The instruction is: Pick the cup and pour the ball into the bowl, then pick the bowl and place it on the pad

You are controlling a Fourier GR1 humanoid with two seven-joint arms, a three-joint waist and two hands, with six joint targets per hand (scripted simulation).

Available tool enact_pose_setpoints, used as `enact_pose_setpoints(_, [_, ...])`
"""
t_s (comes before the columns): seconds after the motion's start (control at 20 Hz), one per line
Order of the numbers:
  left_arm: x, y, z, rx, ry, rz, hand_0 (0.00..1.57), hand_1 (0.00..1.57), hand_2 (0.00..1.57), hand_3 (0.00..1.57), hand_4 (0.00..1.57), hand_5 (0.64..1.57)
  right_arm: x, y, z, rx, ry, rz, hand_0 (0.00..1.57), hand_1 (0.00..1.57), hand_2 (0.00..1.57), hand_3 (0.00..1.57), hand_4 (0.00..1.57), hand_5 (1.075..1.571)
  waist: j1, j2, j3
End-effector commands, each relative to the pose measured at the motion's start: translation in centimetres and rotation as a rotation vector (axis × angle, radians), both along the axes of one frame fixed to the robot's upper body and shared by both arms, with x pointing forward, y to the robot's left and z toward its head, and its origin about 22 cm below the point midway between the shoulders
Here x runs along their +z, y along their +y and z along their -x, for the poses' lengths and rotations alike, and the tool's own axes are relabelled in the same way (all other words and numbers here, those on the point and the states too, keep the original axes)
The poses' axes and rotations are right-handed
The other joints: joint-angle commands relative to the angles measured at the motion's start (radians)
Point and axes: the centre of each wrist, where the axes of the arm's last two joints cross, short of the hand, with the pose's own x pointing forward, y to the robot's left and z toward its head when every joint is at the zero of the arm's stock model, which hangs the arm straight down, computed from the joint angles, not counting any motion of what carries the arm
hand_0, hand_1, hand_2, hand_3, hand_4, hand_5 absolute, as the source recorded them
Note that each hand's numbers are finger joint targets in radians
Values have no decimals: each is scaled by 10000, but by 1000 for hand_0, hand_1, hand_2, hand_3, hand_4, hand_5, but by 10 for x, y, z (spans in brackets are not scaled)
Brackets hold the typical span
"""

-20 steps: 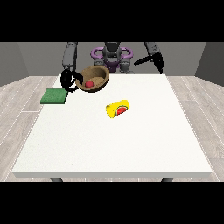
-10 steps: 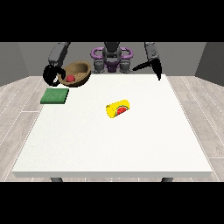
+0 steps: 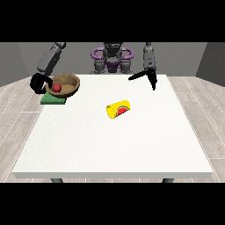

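A brown wooden bowl [image 3: 66,83] with a red ball [image 3: 57,88] inside hangs just above the green pad [image 3: 53,99] at the table's back left. The hand at the view's left [image 3: 38,83] has its fingers curled round the bowl's left rim. A yellow cup [image 3: 118,109] with a red mark lies on its side near the table's middle. The hand at the view's right [image 3: 150,76] hovers over the back right of the table, fingers straight and holding nothing.
The white table [image 3: 114,145] spreads wide towards the camera. The robot's torso [image 3: 111,59] stands behind the far edge. Grey floor surrounds the table.
The hand at the view's left has carried the bowl left and down, to just above the green pad. The hand at the view's right has lowered. The cup has stayed still.
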Motion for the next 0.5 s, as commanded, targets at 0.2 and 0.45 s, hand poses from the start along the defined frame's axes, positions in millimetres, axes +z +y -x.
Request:
enact_pose_setpoints(0.2, [37, -6, 11, -229, -1799, -158, 0, 0, 0, 0, 0, 1563, 26, -66, 36, -758, -1902, 1000, 1571, 1571, 1571, 0, 1033, 1566, 202, 1815, 9])
enact_pose_setpoints(0.45, [63, -32, 30, -229, -1908, -314, 0, 0, 0, 0, 0, 1564, 54, -81, 34, -1019, -1665, 1267, 1571, 1571, 1571, 0, 1039, 1569, 403, 1709, 19])
